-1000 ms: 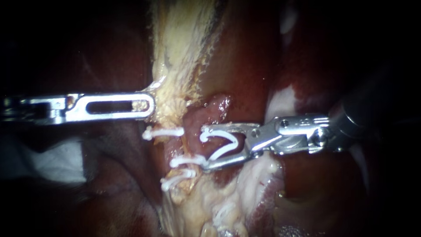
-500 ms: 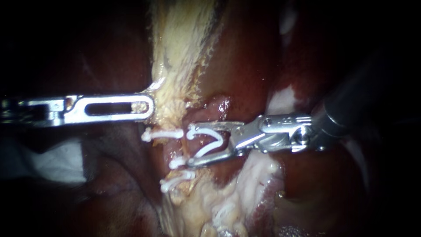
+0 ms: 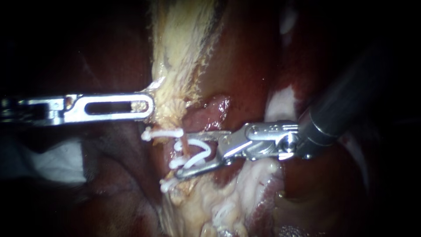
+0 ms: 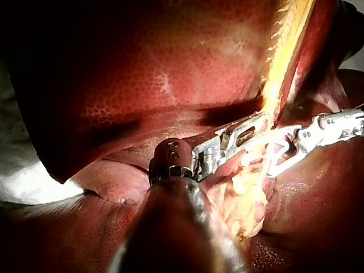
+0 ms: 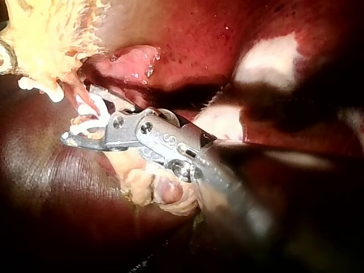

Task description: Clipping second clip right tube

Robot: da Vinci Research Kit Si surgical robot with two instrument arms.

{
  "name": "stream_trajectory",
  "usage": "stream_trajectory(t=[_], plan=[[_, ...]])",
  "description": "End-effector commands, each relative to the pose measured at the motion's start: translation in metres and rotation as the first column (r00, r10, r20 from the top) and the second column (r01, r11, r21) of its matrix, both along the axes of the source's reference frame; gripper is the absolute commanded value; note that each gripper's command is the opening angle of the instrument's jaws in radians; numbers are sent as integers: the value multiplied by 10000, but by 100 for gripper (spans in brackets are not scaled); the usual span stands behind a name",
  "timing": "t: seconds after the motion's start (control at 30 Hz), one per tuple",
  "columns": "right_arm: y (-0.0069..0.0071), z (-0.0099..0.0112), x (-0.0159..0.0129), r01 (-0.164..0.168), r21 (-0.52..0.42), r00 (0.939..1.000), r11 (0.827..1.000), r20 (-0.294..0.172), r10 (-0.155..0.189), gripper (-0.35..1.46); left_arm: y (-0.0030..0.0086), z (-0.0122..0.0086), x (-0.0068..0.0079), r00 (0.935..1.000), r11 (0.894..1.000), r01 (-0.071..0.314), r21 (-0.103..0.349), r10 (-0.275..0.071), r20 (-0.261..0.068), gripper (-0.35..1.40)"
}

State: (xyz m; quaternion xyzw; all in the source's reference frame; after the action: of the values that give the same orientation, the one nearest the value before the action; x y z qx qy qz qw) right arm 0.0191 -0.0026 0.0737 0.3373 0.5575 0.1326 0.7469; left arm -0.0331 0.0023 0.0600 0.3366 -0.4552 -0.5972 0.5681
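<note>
Left instrument (image 3: 147, 106): bright silver metal. The visible jaw was long, flat and round-ended, with an elongated slot through it and a stepped hinge block behind. Its own wrist view showed a dark collar with two small round recesses on a blurred grey-brown shaft.

Right instrument (image 3: 184, 153): silver, with slim tapering jaws, a linked wrist with round pin heads, a pale ring at the collar and a smooth, dark cylindrical shaft.

Your left tool (image 3: 150, 105) lies level, clamped on tissue (image 3: 158, 85); your right tool (image 3: 185, 154), jaws apart, cradles a clip (image 3: 202, 147).
</note>
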Motion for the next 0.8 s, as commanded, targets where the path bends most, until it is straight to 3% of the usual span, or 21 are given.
stream_trajectory(t=[0.03,0.23,0.5,0.8], plan=[[-1,-2,1,29,40,10000,10000,-71,-29,59,0,1,0,10000,10000,-2,3,2,7,-35],[-3,-4,5,216,332,9991,9992,-360,-204,58,2,3,1,10000,10000,-2,3,2,8,-35],[-5,-1,15,223,516,9986,9984,-495,-197,58,3,4,0,10000,10000,5,3,-5,3,-35],[-13,6,29,594,710,9963,9957,-658,-547,54,3,5,-1,10000,10000,8,3,-8,1,-35]])
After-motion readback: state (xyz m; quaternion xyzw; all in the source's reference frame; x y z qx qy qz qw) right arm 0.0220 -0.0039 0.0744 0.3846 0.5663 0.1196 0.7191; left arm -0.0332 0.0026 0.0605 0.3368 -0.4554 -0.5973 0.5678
